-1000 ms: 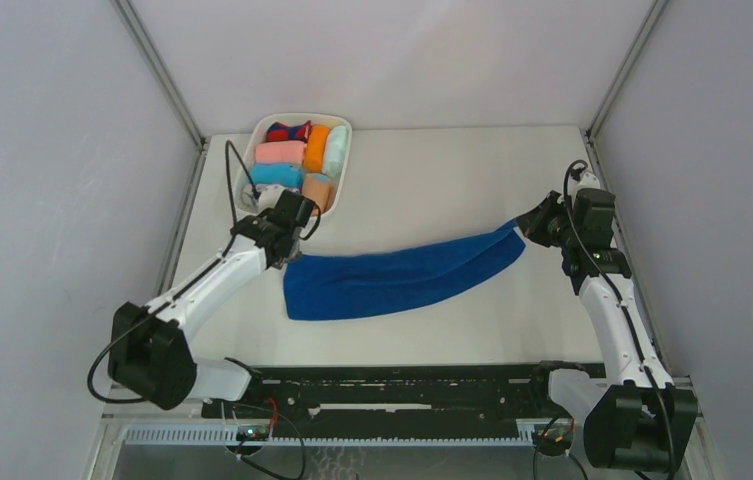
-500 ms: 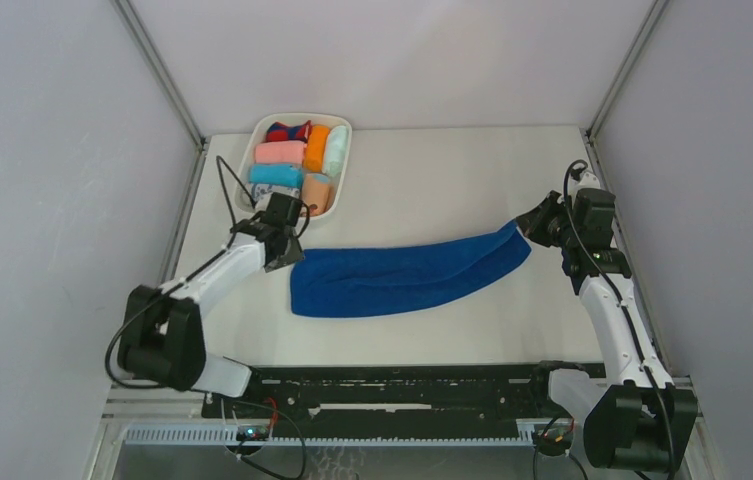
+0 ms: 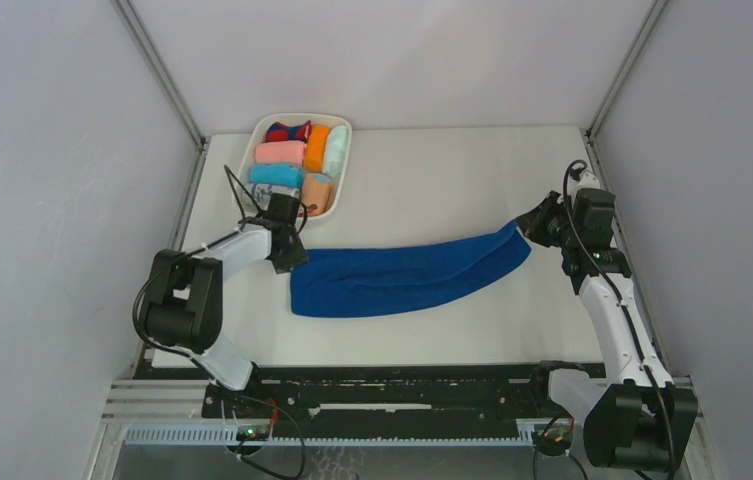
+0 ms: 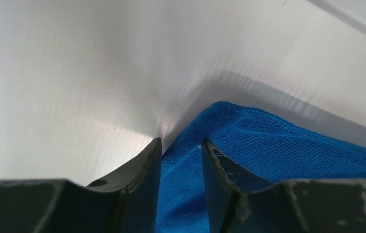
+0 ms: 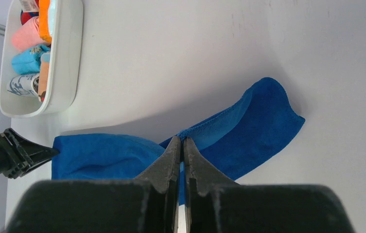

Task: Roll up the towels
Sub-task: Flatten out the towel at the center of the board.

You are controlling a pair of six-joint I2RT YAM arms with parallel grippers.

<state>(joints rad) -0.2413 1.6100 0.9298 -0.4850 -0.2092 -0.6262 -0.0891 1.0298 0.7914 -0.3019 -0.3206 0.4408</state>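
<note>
Two end effectors work one blue towel (image 3: 407, 277).

Top view: the towel lies unrolled across the middle of the desk (image 3: 432, 180), running from 9 o'clock to 3 o'clock. The left end effector (image 3: 292, 262) sits at the far corner of the 9 o'clock end. The right end effector (image 3: 530, 228) holds the 3 o'clock end, which appears lifted off the desk. A peach towel (image 3: 318, 190) lies in the tray (image 3: 344, 150) at 11 o'clock, near the left arm. Hazard: a swing toward 12 o'clock could strike the tray.

Left wrist view: the fingers (image 4: 144, 170) stand partly apart, straddling the corner hem. No firm pinch is evident. Hazard: a shallow closure would catch only the hem, and the corner could slip out once rolling begins. Pressing down could also jam the tips against the desk.

Right wrist view: the jaws are fully closed on the towel's far edge, with only a thin bite. Hazard: tension from the left side could pull the terry free. Uneven pull between the two ends would skew the towel and give a tapered, loose roll.
</note>
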